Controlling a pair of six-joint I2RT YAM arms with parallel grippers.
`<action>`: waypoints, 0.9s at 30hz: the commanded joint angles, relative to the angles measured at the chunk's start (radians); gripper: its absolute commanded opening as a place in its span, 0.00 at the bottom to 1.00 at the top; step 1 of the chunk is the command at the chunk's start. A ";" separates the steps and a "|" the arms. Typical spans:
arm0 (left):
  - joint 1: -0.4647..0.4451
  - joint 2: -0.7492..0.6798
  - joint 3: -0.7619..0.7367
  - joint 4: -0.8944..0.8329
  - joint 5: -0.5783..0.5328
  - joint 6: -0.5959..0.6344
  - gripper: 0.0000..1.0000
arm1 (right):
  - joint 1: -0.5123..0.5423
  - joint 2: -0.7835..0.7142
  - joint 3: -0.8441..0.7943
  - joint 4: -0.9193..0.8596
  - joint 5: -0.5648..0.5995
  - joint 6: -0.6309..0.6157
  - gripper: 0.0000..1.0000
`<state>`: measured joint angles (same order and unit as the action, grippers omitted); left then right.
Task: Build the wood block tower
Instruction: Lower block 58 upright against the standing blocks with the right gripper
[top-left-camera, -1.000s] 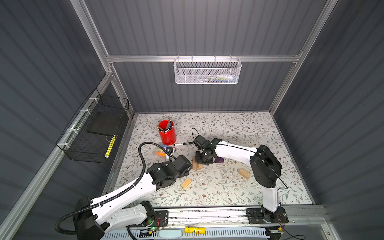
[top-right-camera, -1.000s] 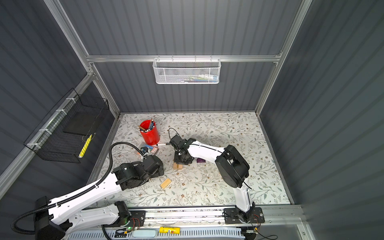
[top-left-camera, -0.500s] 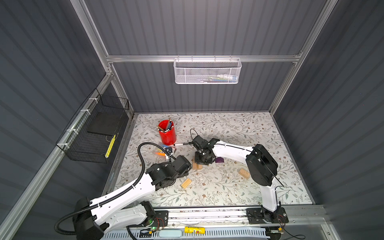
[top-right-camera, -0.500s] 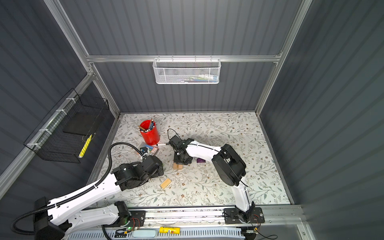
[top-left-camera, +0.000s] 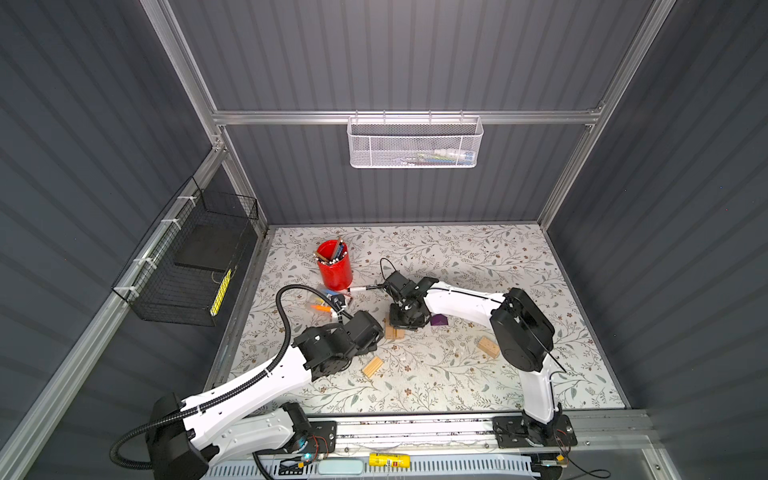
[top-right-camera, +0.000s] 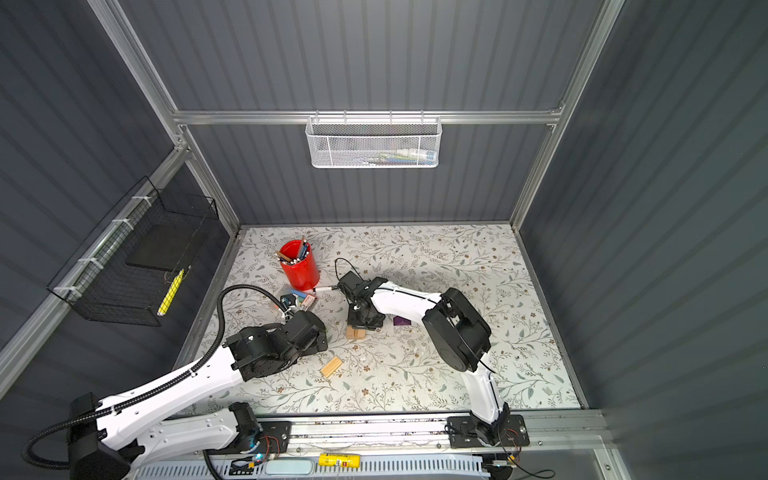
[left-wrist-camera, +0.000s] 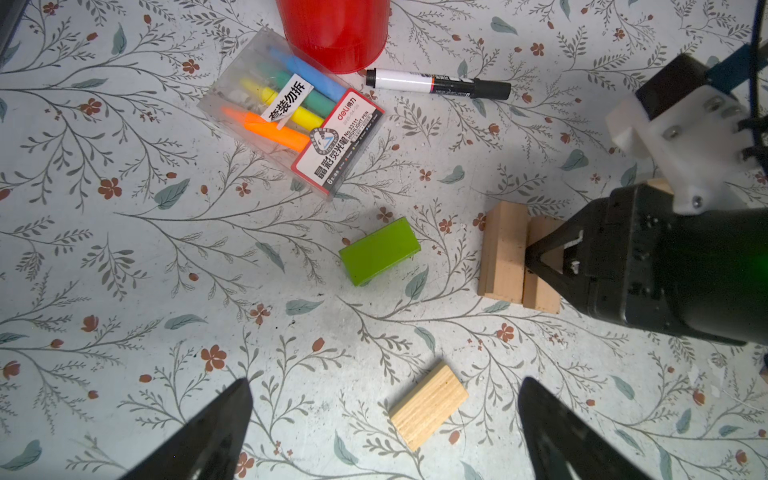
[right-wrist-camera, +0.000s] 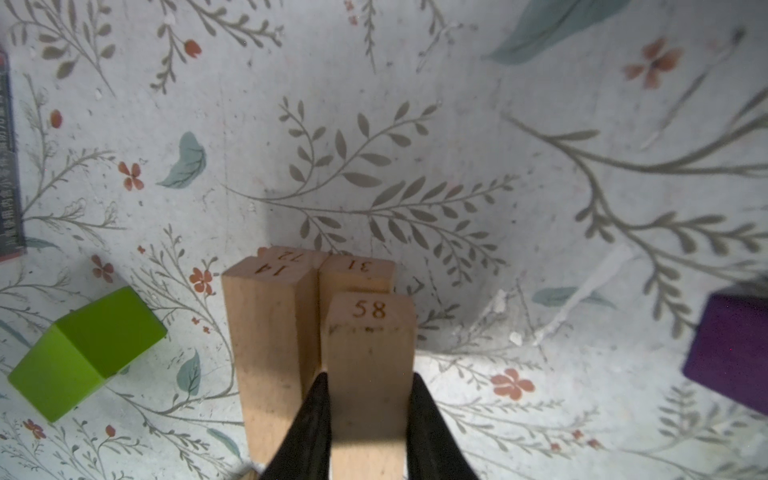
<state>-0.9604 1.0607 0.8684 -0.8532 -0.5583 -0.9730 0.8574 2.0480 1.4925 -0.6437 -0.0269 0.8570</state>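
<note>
The tower (top-left-camera: 394, 332) (top-right-camera: 356, 332) is a low cluster of pale wood blocks at mid-table. My right gripper (right-wrist-camera: 369, 376) (top-left-camera: 405, 319) is shut on the wood block marked 58 (right-wrist-camera: 370, 332). That block is held beside the brick marked 14 (right-wrist-camera: 266, 324) and above the brick marked 31 (right-wrist-camera: 357, 270). My left gripper (left-wrist-camera: 384, 380) hangs open over a loose grooved wood block (left-wrist-camera: 428, 405) (top-left-camera: 372, 367). A lime-green block (left-wrist-camera: 379, 251) (right-wrist-camera: 83, 353) lies left of the stack and a purple block (right-wrist-camera: 727, 353) (top-left-camera: 439, 320) right of it. Another wood block (top-left-camera: 488, 347) lies farther right.
A red pen cup (top-left-camera: 335, 266) stands behind the stack, with a packet of highlighters (left-wrist-camera: 291, 120) and a black marker (left-wrist-camera: 436, 83) at its foot. A white mesh basket (top-left-camera: 413, 143) hangs on the back wall and a black wire basket (top-left-camera: 191, 266) on the left wall.
The right arm's elbow has swung a little to the left while its gripper stays at the stack. The left arm has not moved.
</note>
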 joint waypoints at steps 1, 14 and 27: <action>0.006 0.008 0.005 -0.024 -0.011 0.003 1.00 | 0.005 0.008 0.020 -0.017 0.014 0.014 0.30; 0.006 0.011 0.011 -0.021 -0.006 0.010 1.00 | 0.003 -0.023 0.012 -0.011 0.008 0.020 0.34; 0.006 0.014 0.012 -0.018 0.001 0.014 1.00 | -0.003 -0.102 -0.042 -0.001 0.002 0.030 0.35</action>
<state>-0.9604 1.0706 0.8684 -0.8528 -0.5575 -0.9726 0.8570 1.9793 1.4719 -0.6392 -0.0269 0.8787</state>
